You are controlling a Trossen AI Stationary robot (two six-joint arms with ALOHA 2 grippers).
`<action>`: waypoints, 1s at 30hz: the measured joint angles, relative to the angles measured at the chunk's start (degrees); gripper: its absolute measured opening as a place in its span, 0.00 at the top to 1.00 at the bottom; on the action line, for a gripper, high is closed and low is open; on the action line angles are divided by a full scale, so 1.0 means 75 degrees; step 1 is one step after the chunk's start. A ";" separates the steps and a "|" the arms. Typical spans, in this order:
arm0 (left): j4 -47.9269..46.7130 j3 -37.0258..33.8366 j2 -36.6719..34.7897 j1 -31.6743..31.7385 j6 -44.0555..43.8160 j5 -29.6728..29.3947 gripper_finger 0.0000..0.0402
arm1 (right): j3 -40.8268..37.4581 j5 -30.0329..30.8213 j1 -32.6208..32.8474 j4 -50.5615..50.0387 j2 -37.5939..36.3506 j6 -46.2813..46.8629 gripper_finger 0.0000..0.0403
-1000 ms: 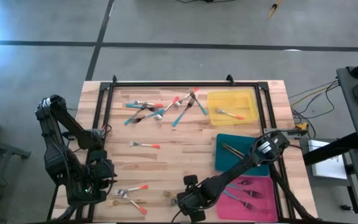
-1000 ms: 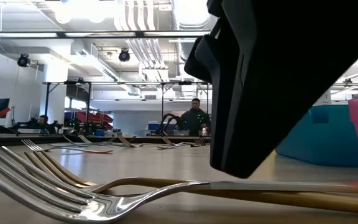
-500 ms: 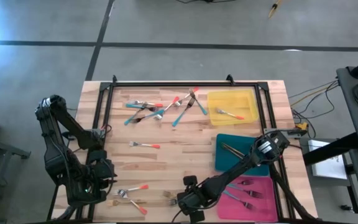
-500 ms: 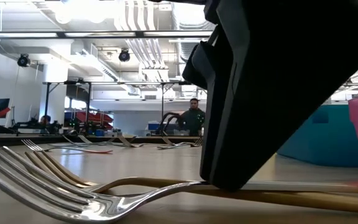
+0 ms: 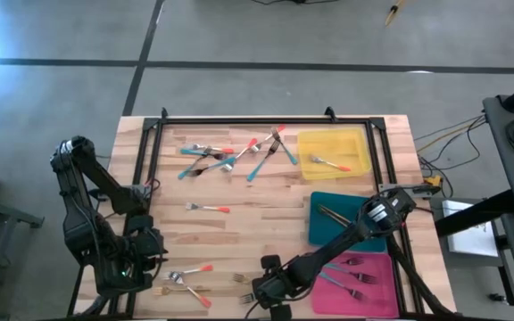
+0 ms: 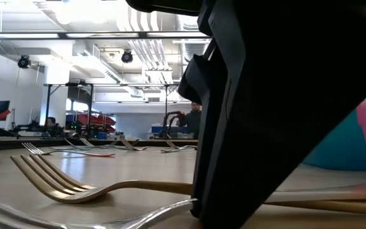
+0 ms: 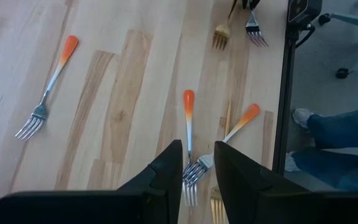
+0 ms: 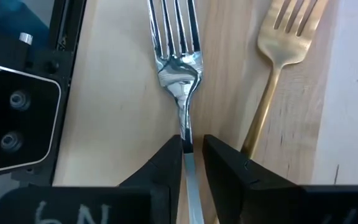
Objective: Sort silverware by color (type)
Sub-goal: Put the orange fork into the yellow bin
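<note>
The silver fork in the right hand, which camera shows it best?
The right wrist view: the silver fork fills the frame, its handle between the right hand fingers. The low view shows its tines partly; the high view barely shows it; the left wrist view, small.

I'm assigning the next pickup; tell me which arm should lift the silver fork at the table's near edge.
Right. The right gripper already has its fingers on either side of the silver fork's handle, beside the gold fork. The left gripper hangs over the orange-handled forks, farther away.
</note>
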 joint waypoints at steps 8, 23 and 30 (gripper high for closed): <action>-0.0007 0.0000 0.0000 0.0000 0.0000 0.0005 0.81 | 0.0188 -0.0072 -0.0069 -0.0185 -0.0019 0.0002 0.97; -0.0557 0.0000 -0.0005 0.0003 -0.0169 -0.0232 0.81 | 0.2151 0.0861 -0.0215 -0.3115 -0.1396 -0.0560 0.97; -0.0966 0.0000 -0.0038 0.0029 -0.0178 -0.0845 0.81 | 0.1581 0.1628 -0.1062 -0.4404 -0.2544 -0.0648 0.97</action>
